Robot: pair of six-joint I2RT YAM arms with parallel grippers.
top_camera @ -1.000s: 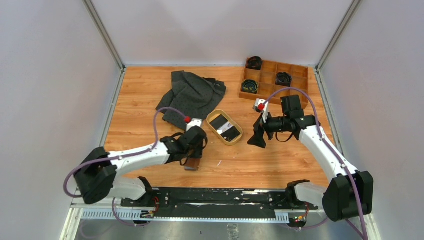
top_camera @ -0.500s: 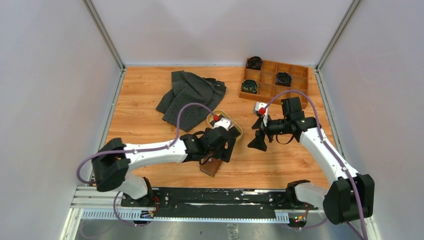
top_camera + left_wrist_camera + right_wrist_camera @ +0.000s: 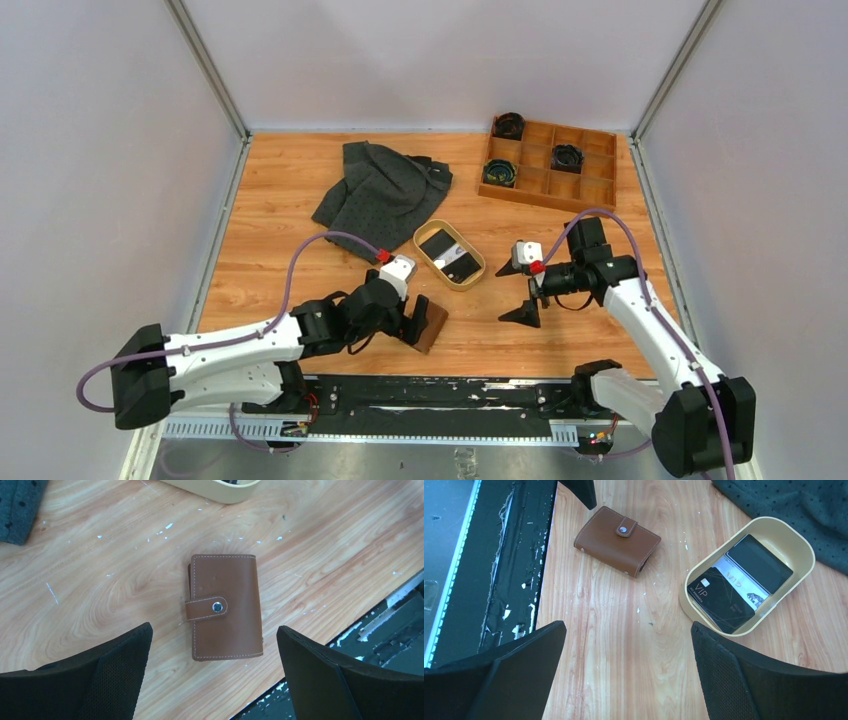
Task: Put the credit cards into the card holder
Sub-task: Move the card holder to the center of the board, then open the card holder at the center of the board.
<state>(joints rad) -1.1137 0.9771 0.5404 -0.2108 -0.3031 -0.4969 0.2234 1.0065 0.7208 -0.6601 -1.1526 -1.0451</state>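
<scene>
The card holder (image 3: 432,326), a brown leather wallet snapped shut, lies flat on the wood near the table's front edge. It also shows in the left wrist view (image 3: 225,607) and the right wrist view (image 3: 617,540). My left gripper (image 3: 412,322) hovers over it, open, with the wallet lying free between and ahead of the fingers (image 3: 214,628). The credit cards (image 3: 739,582), black and white ones, lie stacked in the oval tan tray (image 3: 474,276). My right gripper (image 3: 512,292) is open above bare wood, right of the tray, holding nothing (image 3: 628,625).
A grey dotted cloth (image 3: 385,195) lies at the back left. A wooden compartment box (image 3: 580,190) with black coiled items stands at the back right. The black rail (image 3: 430,390) runs along the front edge, close to the card holder.
My left gripper carried the card holder to the right, set it down and opened, then drew back a little. My right gripper moved nearer.
</scene>
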